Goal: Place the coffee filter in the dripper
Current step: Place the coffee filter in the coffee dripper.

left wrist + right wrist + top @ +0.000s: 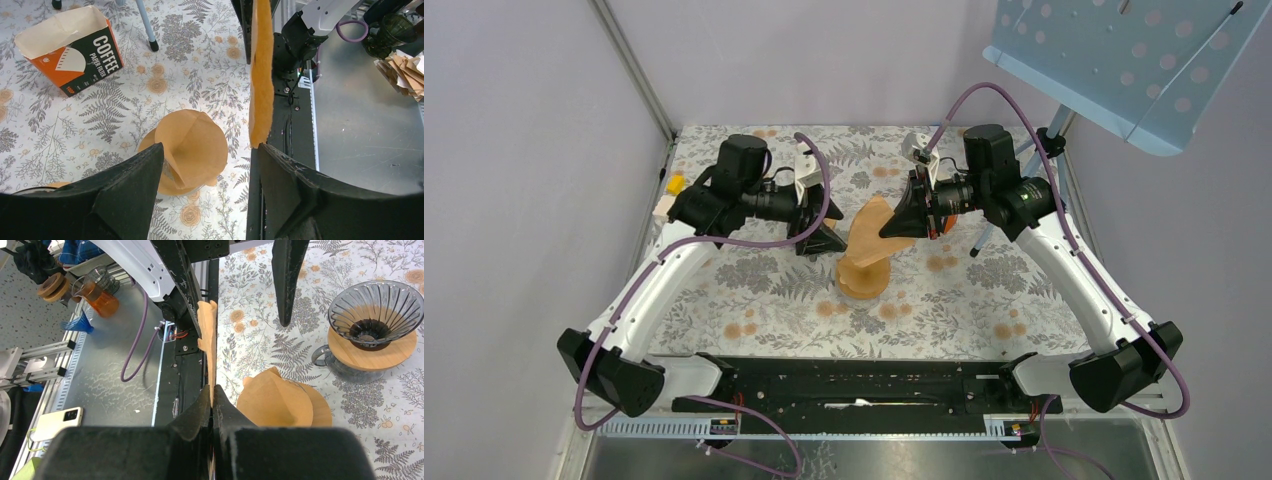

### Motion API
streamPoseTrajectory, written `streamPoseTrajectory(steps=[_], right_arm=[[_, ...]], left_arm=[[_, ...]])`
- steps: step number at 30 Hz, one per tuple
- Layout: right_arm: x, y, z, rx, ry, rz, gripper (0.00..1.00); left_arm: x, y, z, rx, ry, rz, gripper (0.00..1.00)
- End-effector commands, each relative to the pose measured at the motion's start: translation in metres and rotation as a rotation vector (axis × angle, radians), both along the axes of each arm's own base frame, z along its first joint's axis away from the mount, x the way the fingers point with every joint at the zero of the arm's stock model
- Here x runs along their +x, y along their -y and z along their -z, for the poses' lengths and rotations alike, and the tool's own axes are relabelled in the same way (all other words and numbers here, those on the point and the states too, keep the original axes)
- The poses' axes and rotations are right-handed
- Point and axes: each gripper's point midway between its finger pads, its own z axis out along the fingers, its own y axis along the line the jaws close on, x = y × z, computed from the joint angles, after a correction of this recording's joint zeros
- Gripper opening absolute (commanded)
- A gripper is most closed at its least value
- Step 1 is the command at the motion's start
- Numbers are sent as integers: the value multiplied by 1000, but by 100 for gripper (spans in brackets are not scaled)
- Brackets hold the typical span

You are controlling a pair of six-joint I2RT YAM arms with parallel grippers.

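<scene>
Between right claw (212, 391) tips | coffee filter (207, 340) edge pinched | left claw (209, 147) spread | we judge it flimsy, light: grip seam.

Tan coffee filter (206, 330), smoky-grey ribbed dripper (376, 310), white fern-and-orange-flower tablecloth (984, 300), orange-and-black filter box (75, 55)

Left gripper (210, 150) jaws are gaping with nothing sitting between them, so that gap's passable. Just past it a filter cone (192, 145) is blocking the table. The held filter (261, 75) is hanging edge-on ahead of one finger, pinched in the right gripper (212, 392). Past those jaws, a left finger (287, 280) is dangling between paper and dripper (375, 310). Box (70, 47) and stand leg (145, 22) are sitting far ahead, bare tablecloth (100, 115) lying in between.
</scene>
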Motion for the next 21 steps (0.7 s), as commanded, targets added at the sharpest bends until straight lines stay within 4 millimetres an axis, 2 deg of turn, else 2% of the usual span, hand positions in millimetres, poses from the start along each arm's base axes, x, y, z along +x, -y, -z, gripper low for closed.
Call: streamPoseTrajectory(steps=[1, 14, 21], right_arm=[[4, 0, -12, 25, 34, 5, 0], [5, -1, -9, 25, 28, 5, 0], [4, -3, -7, 41, 17, -3, 1]], left_arm=[[4, 6, -9, -40, 30, 26, 74], [7, 13, -17, -72, 2, 50, 74], [4, 22, -36, -162, -69, 75, 70]])
